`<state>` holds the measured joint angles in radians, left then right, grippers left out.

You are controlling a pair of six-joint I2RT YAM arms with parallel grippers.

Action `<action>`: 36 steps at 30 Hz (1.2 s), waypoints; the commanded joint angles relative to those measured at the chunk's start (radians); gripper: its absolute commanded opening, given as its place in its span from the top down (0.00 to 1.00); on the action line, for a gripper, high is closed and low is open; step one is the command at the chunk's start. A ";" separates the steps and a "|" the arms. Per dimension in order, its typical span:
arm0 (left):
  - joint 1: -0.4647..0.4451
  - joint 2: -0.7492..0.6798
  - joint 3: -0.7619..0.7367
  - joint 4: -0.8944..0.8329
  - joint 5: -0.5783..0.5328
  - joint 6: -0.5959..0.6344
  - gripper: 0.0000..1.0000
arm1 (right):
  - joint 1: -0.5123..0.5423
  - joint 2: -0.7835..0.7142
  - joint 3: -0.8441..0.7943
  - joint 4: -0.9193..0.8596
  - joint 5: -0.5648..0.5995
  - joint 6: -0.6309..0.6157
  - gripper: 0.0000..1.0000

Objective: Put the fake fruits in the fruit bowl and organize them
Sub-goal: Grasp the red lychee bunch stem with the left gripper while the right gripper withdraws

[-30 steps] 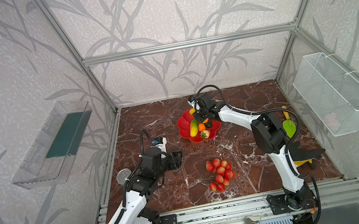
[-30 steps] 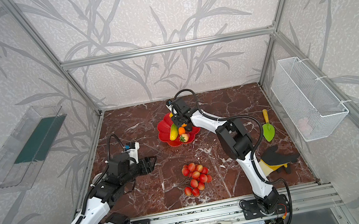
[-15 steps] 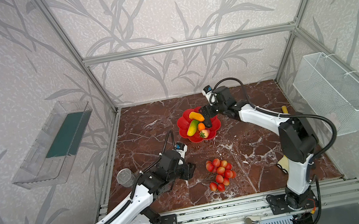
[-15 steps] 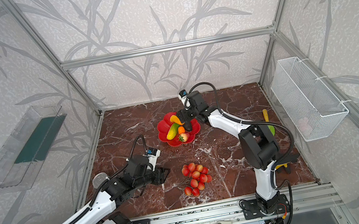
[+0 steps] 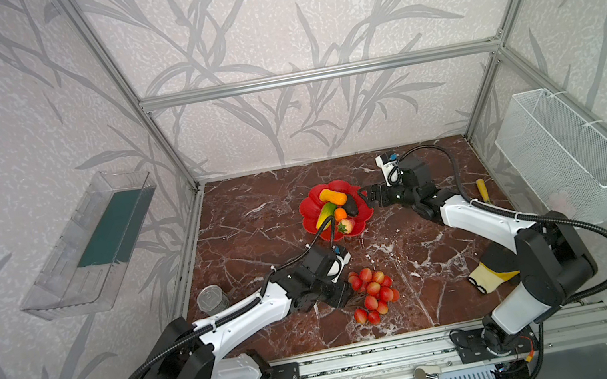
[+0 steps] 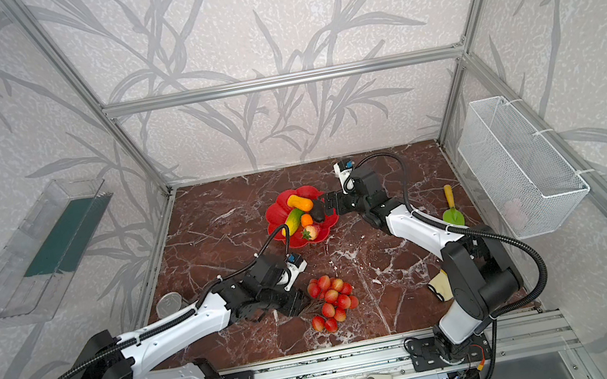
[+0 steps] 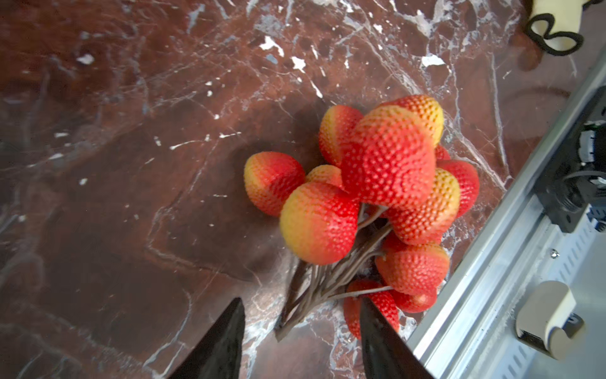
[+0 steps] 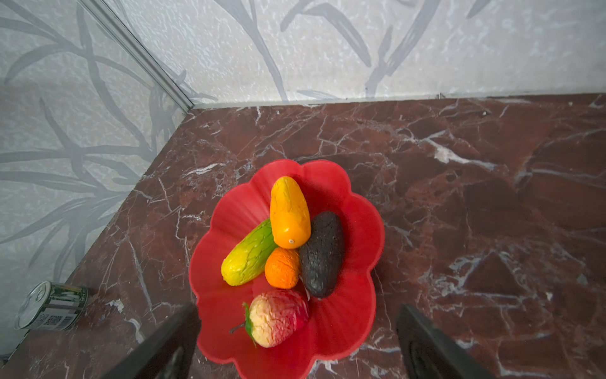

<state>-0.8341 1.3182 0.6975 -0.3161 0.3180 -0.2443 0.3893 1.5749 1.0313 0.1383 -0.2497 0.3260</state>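
Observation:
The red flower-shaped fruit bowl (image 5: 361, 224) (image 6: 276, 212) (image 8: 357, 229) holds a yellow-orange oblong (image 8: 289, 213), a green-yellow oblong (image 8: 250, 254), a dark avocado (image 8: 321, 254), a small orange ball (image 8: 282, 267) and a strawberry (image 8: 278, 316). My right gripper (image 5: 364, 194) (image 8: 298, 308) hangs open at the bowl's right rim, holding nothing. The bunch of red berries (image 5: 373, 290) (image 6: 331, 295) (image 7: 377, 183) lies on the marble floor in front of the bowl. My left gripper (image 5: 344, 297) (image 7: 301, 305) is open, its jaws standing either side of the bunch's brown stem end without touching it.
A tin can (image 5: 211, 299) (image 8: 49, 306) stands by the left wall. A yellow-black glove (image 5: 492, 277) lies at the right arm's base and a green trowel (image 6: 452, 210) beyond it. The white wire basket (image 5: 566, 157) hangs on the right wall. The front rail (image 7: 492, 279) runs close beside the berries.
My left gripper swung right across the floor up to the berries' stem. My right gripper drew back from over the bowl to its right rim and opened wide.

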 commanded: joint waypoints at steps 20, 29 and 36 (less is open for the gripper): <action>-0.037 0.258 0.160 -0.110 0.064 0.112 0.51 | -0.027 -0.169 -0.098 0.018 0.001 0.020 0.06; -0.033 0.314 0.205 -0.106 0.041 0.125 0.71 | -0.039 -0.207 -0.124 0.023 0.010 0.015 0.06; -0.018 0.312 0.222 -0.088 0.055 0.127 0.96 | -0.052 -0.238 -0.146 0.032 0.016 0.021 0.06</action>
<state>-0.8612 1.6337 0.9024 -0.3901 0.3832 -0.1295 0.3447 1.3769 0.9028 0.1524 -0.2440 0.3481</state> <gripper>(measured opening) 0.059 0.942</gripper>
